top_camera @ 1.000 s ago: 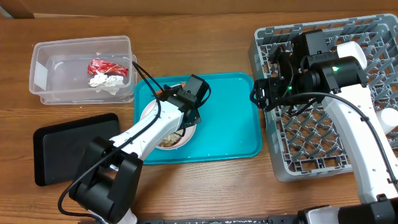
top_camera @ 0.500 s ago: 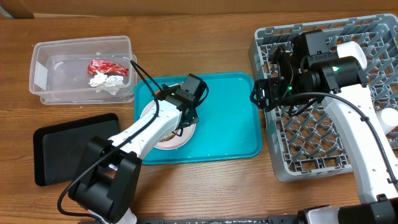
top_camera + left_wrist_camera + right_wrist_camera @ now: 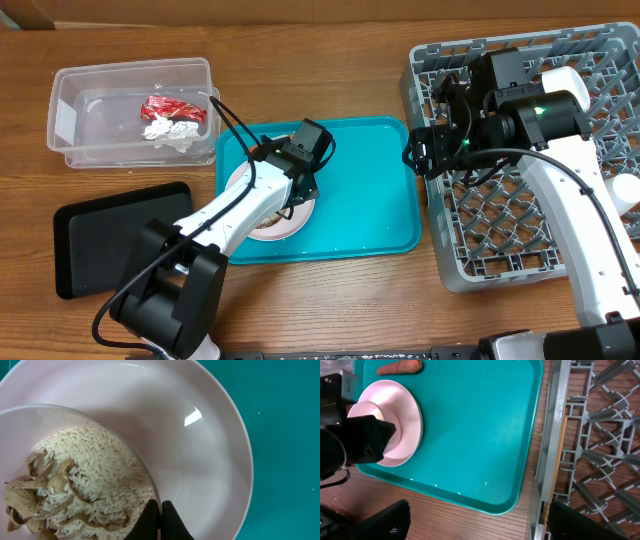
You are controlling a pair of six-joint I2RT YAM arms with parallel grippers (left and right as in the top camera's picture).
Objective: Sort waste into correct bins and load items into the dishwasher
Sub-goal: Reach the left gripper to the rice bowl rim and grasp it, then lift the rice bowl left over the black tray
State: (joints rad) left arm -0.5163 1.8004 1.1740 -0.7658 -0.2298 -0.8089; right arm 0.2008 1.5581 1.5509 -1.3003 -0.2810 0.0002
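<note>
My left gripper (image 3: 161, 510) is shut on the rim of a small white bowl (image 3: 60, 417) holding pale rice and brown scraps (image 3: 95, 465). The small bowl sits inside the pinkish-white bowl (image 3: 200, 450) on the teal tray (image 3: 370, 200). In the overhead view the left gripper (image 3: 297, 190) covers most of the bowls (image 3: 280, 222). An orange carrot-like stick (image 3: 400, 367) lies on the tray beyond the bowls. My right gripper (image 3: 485, 525) is open and empty, over the gap between the tray and the grey dish rack (image 3: 500, 220).
The clear tub (image 3: 70, 120) at the back left holds a red wrapper (image 3: 172, 108) and white tissue (image 3: 168, 130). The black tray (image 3: 110, 235) lies at the front left. White items (image 3: 565, 78) stand in the rack behind the right arm.
The left gripper shifted slightly over the bowls about a second ago, hiding some of the rice from overhead. Only the left gripper has moved in the last half second. The right arm is still.
</note>
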